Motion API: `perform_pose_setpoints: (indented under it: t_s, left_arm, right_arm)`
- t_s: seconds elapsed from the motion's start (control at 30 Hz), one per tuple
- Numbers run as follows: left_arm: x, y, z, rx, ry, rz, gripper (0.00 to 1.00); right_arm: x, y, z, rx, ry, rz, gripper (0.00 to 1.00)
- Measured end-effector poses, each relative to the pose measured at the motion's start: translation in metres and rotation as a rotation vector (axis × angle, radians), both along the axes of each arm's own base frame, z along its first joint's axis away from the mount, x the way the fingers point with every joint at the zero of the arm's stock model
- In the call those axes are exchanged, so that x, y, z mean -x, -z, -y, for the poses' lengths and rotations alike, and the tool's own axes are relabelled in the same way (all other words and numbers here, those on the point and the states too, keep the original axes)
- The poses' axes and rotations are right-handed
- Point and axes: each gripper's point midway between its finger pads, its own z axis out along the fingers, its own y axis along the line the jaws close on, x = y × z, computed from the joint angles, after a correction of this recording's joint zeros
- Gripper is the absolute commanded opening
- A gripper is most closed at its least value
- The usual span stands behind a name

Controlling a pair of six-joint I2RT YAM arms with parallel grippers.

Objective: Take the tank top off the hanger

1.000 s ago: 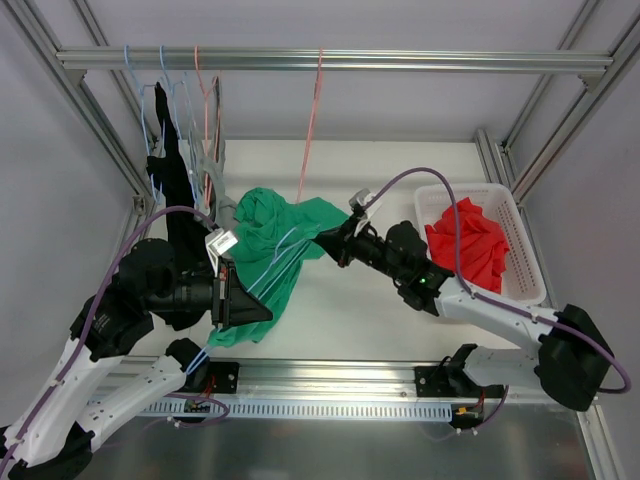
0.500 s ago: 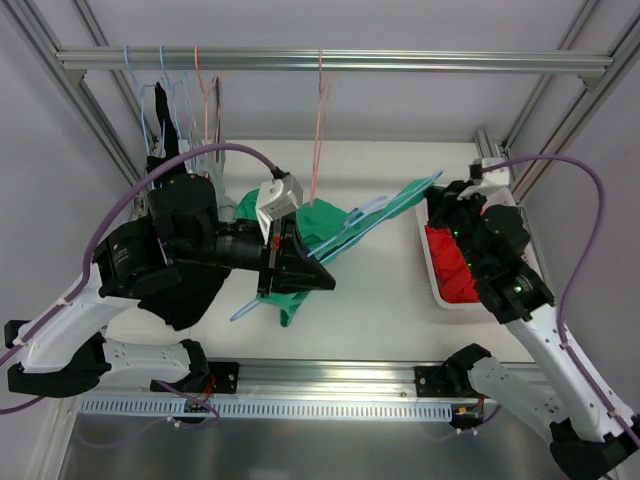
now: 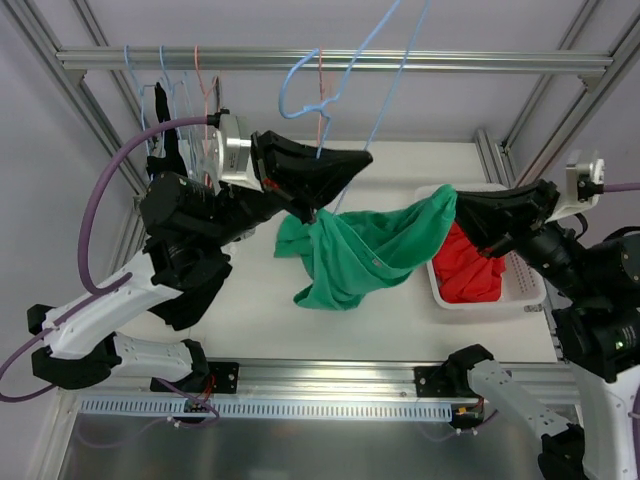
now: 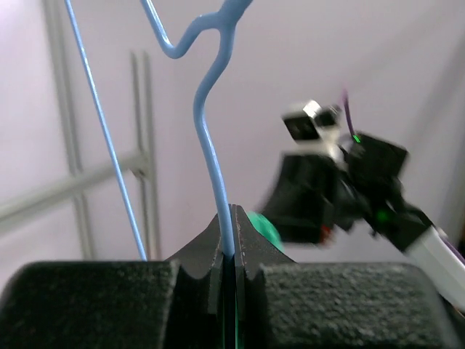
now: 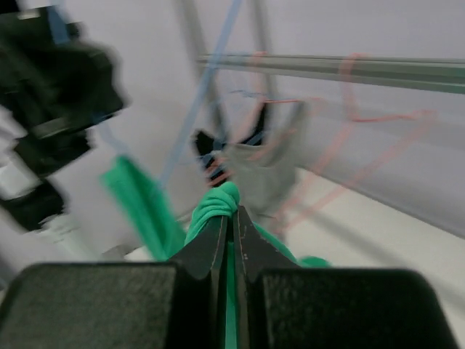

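Note:
The green tank top (image 3: 365,252) hangs in the air between my two arms, sagging toward the table. My right gripper (image 3: 455,203) is shut on one bunched end of it, which shows between the fingertips in the right wrist view (image 5: 221,201). My left gripper (image 3: 362,157) is shut on the wire of a light blue hanger (image 3: 330,75), raised up near the top rail; the wire runs up from the jaws in the left wrist view (image 4: 211,160). The tank top's left end still hangs just below the left gripper; whether it is free of the hanger is unclear.
A white basket (image 3: 527,282) with a red garment (image 3: 470,270) stands at the right, under the right gripper. Black and grey garments on hangers (image 3: 175,130) hang at the back left from the rail (image 3: 450,62). A pink hanger (image 3: 322,75) hangs mid-rail.
The left gripper has lifted the blue hanger up and back toward the rail. The right gripper has pulled the tank top's end right, over the basket, stretching the garment between the arms.

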Motion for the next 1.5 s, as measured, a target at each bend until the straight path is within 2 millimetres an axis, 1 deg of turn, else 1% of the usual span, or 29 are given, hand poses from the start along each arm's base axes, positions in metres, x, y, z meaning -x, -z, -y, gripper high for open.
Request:
perform_pose_setpoints:
  t_s: [0.03, 0.07, 0.1, 0.13, 0.2, 0.23, 0.3, 0.33, 0.37, 0.4, 0.43, 0.47, 0.5, 0.57, 0.6, 0.63, 0.7, 0.73, 0.77, 0.83, 0.9, 1.03, 1.13, 1.23, 1.3, 1.4, 1.43, 1.5]
  left_arm:
    - [-0.007, -0.011, 0.001, 0.039, -0.035, 0.019, 0.0]
    - [-0.014, -0.019, 0.0, 0.071, -0.076, 0.035, 0.0]
    - [-0.021, -0.024, -0.001, 0.098, -0.116, 0.046, 0.0]
    - [-0.026, -0.027, -0.003, 0.118, -0.15, 0.053, 0.0]
    - [-0.034, -0.024, -0.008, 0.137, -0.207, 0.069, 0.0]
    - [-0.036, -0.021, -0.01, 0.138, -0.224, 0.074, 0.0]
    - [-0.04, -0.007, -0.016, 0.122, -0.263, 0.067, 0.0]
    - [-0.043, 0.0, -0.02, 0.108, -0.285, 0.057, 0.0]
    - [-0.045, 0.007, -0.025, 0.098, -0.308, 0.043, 0.0]
    - [-0.046, 0.012, -0.03, 0.09, -0.325, 0.034, 0.0]
    - [-0.047, 0.019, -0.037, 0.081, -0.346, 0.024, 0.0]
    - [-0.048, 0.027, -0.046, 0.073, -0.369, 0.014, 0.0]
    - [-0.048, 0.035, -0.055, 0.064, -0.39, 0.003, 0.0]
    - [-0.05, 0.052, -0.075, 0.061, -0.44, -0.033, 0.0]
    - [-0.052, 0.061, -0.084, 0.054, -0.468, -0.061, 0.0]
    - [-0.054, 0.07, -0.093, 0.048, -0.49, -0.098, 0.0]
    - [-0.058, 0.09, -0.108, 0.022, -0.534, -0.188, 0.0]
    - [-0.059, 0.1, -0.115, 0.015, -0.547, -0.234, 0.0]
    - [-0.06, 0.11, -0.12, 0.005, -0.557, -0.271, 0.0]
    - [-0.061, 0.136, -0.129, -0.027, -0.577, -0.364, 0.0]
    - [-0.064, 0.159, -0.13, -0.076, -0.594, -0.436, 0.0]
    - [-0.07, 0.202, -0.119, -0.206, -0.615, -0.537, 0.0]
    - [-0.077, 0.225, -0.107, -0.305, -0.646, -0.584, 0.0]
    - [-0.089, 0.233, -0.091, -0.385, -0.66, -0.617, 0.0]
    - [-0.107, 0.234, -0.086, -0.41, -0.673, -0.647, 0.0]
    - [-0.142, 0.224, -0.089, -0.403, -0.708, -0.696, 0.0]
    - [-0.152, 0.219, -0.09, -0.401, -0.725, -0.705, 0.0]
    - [-0.167, 0.203, -0.088, -0.387, -0.723, -0.707, 0.0]
  right_arm:
    - [0.007, -0.004, -0.01, -0.002, -0.078, 0.006, 0.0]
    - [0.013, -0.001, -0.024, -0.001, -0.173, -0.002, 0.0]
    - [0.019, 0.01, -0.038, 0.01, -0.266, -0.023, 0.0]
    - [0.022, 0.031, -0.053, 0.036, -0.344, -0.073, 0.0]
    - [0.019, 0.092, -0.086, 0.109, -0.463, -0.219, 0.0]
    - [0.017, 0.132, -0.102, 0.163, -0.504, -0.321, 0.0]
    - [0.005, 0.216, -0.119, 0.268, -0.488, -0.523, 0.0]
    - [0.001, 0.254, -0.119, 0.316, -0.448, -0.616, 0.0]
    - [-0.002, 0.29, -0.112, 0.365, -0.394, -0.704, 0.0]
    - [-0.003, 0.317, -0.104, 0.402, -0.342, -0.765, 0.0]
    - [-0.003, 0.332, -0.097, 0.428, -0.299, -0.804, 0.0]
    - [-0.005, 0.336, -0.093, 0.435, -0.266, -0.813, 0.0]
    - [-0.008, 0.336, -0.092, 0.432, -0.248, -0.807, 0.0]
    - [-0.017, 0.329, -0.091, 0.412, -0.211, -0.774, 0.01]
    - [-0.021, 0.327, -0.091, 0.407, -0.194, -0.764, 0.04]
    - [-0.024, 0.326, -0.091, 0.403, -0.182, -0.759, 0.33]
    - [-0.029, 0.329, -0.091, 0.398, -0.157, -0.773, 0.73]
    - [-0.031, 0.332, -0.091, 0.399, -0.144, -0.78, 0.99]
    - [-0.033, 0.334, -0.091, 0.4, -0.132, -0.784, 0.99]
    - [-0.037, 0.337, -0.089, 0.41, -0.109, -0.775, 0.99]
    - [-0.041, 0.336, -0.086, 0.41, -0.083, -0.767, 1.0]
    - [-0.044, 0.332, -0.081, 0.404, -0.052, -0.742, 1.0]
    - [-0.045, 0.328, -0.079, 0.398, -0.043, -0.727, 0.99]
    - [-0.046, 0.328, -0.078, 0.4, -0.036, -0.723, 1.0]
    - [-0.046, 0.328, -0.078, 0.403, -0.034, -0.722, 1.0]
    - [-0.045, 0.329, -0.076, 0.407, -0.033, -0.722, 1.0]
    - [-0.044, 0.328, -0.076, 0.407, -0.033, -0.721, 0.99]
    - [-0.043, 0.326, -0.074, 0.404, -0.034, -0.715, 0.99]
